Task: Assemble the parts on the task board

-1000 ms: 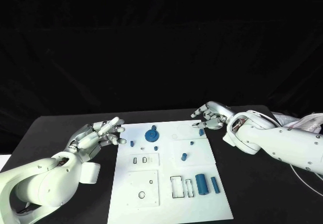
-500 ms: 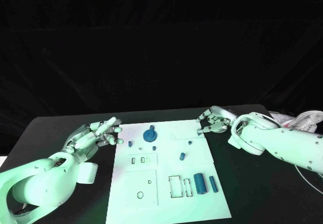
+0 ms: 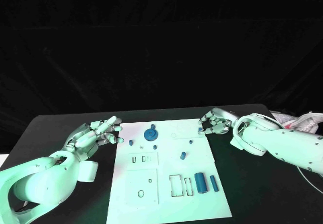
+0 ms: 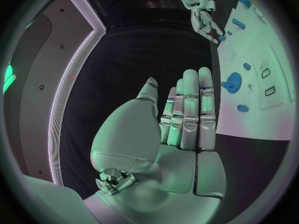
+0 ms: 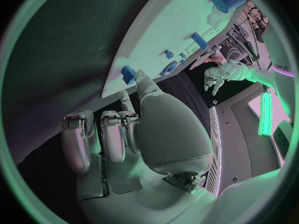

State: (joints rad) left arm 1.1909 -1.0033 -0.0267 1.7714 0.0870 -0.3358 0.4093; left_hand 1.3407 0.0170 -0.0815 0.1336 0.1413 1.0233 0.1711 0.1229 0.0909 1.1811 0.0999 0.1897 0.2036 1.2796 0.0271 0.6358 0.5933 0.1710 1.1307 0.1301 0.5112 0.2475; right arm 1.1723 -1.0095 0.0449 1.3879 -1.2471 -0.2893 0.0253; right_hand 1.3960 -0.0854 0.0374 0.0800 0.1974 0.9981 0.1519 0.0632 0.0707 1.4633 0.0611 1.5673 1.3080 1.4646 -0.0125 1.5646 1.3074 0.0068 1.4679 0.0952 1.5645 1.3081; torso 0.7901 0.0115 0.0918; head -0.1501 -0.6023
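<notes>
On the black desk (image 3: 256, 186) before you lies the white task board (image 3: 168, 186), with its long side running away from the robot. Your left hand (image 3: 94, 133) hangs just off the board's left edge near the far end, fingers straight and slightly fanned, palm bare and holding nothing; the left wrist view shows those fingers (image 4: 190, 109) lying side by side and pointing along the desk beside the board. Your right hand (image 3: 214, 122) sits at the board's far right corner with its fingers curled inward, and the thumb tip is at a small blue peg (image 5: 127, 74) standing by the board's edge; you cannot tell from these pictures whether the peg is actually pinched or only touched. Further along the board you see a round blue disc (image 3: 150, 135) near the far middle, a short blue stud (image 3: 182, 156) around the centre, and two upright-lying blue bars, the thicker bar (image 3: 199, 181) just left of the thinner bar (image 3: 213, 183), at the near right beside empty rectangular slots (image 3: 176, 185). Both hands are well apart, one at each side of the board.
</notes>
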